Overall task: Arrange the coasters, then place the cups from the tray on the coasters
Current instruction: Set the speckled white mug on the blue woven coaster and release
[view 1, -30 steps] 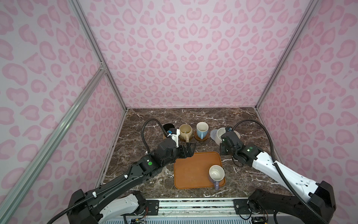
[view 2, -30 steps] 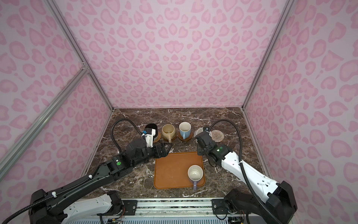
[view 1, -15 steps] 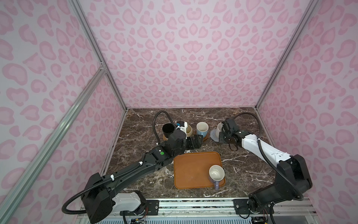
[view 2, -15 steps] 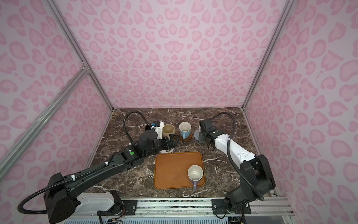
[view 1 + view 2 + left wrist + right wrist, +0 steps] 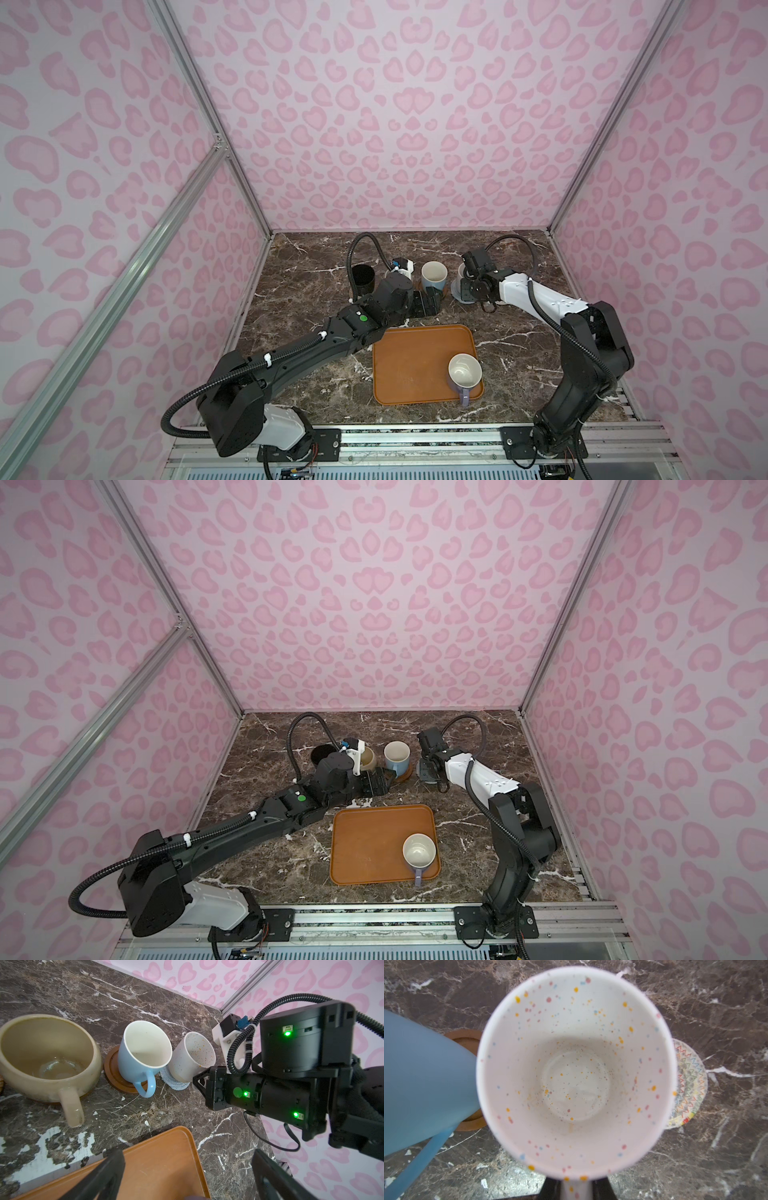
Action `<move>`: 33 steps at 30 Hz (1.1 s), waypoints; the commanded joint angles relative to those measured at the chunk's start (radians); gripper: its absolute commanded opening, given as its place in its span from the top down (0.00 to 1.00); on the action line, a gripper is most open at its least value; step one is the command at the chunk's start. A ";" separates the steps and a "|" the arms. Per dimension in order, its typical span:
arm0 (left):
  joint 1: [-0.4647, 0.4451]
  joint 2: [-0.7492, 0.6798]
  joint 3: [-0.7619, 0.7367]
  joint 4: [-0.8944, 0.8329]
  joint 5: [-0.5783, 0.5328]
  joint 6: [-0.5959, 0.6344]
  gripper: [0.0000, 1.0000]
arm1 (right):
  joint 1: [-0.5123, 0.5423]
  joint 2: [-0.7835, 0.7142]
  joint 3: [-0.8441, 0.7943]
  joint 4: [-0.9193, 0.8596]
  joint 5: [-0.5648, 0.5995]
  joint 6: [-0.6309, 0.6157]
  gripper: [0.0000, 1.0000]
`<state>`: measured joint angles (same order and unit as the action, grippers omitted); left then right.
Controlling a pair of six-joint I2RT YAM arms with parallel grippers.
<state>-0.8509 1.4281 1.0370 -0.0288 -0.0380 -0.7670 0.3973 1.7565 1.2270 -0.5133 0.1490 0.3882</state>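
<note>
Right gripper [image 5: 576,1189], clamped on the speckled mug [image 5: 575,1072] handle, had reached the grey coaster [image 5: 174,1083]; left gripper [image 5: 187,1164] gaped empty; lavender mug [image 5: 464,372] remained.

The surface [image 5: 316,291] looks like polished dark brown marble with white veins, scuffed pale in patches. The tray [image 5: 407,365] is smooth, matt orange-brown plastic. The cream-yellow cup [image 5: 41,1043] is glossy glazed ceramic, stained inside. The light blue cup [image 5: 133,1064] has a satin finish, and the speckled white cup [image 5: 571,1043] has a smooth glaze dotted with colour. The wooden coaster [image 5: 112,1072] is dark, turned and grooved in rings. The grey-blue coaster [image 5: 170,1081] is nubbly knit, and the beige coaster [image 5: 689,1084] is cloth with coloured zigzags. The walls [image 5: 395,124] are matt print, and the frame post [image 5: 200,91] is brushed metal.
</note>
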 commanded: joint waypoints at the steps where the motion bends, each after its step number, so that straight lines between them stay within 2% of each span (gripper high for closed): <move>1: 0.001 0.009 0.023 0.028 0.006 -0.002 0.03 | 0.000 0.017 -0.001 0.046 0.027 0.000 1.00; 10: 0.006 -0.048 0.019 -0.028 -0.043 0.028 0.03 | 0.004 0.033 -0.005 0.030 -0.016 0.036 1.00; 12: 0.006 -0.071 0.005 -0.029 -0.051 0.031 0.03 | 0.005 0.027 0.000 0.026 -0.017 0.040 0.95; 17: 0.009 -0.110 -0.030 -0.022 -0.067 0.032 0.03 | 0.008 0.006 0.018 0.031 0.014 0.034 1.00; 21: 0.009 -0.121 -0.041 -0.027 -0.073 0.029 0.03 | 0.011 -0.018 0.027 0.047 0.024 0.030 1.00; 27: 0.010 -0.115 -0.045 -0.022 -0.066 0.026 0.03 | 0.011 0.039 0.061 0.046 0.003 0.019 1.00; 33: 0.009 -0.115 -0.059 -0.013 -0.065 0.019 0.03 | 0.013 0.059 0.025 0.064 0.003 0.030 1.00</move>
<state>-0.8421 1.3151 0.9855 -0.0650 -0.0975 -0.7410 0.4103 1.8084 1.2697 -0.4911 0.1341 0.4145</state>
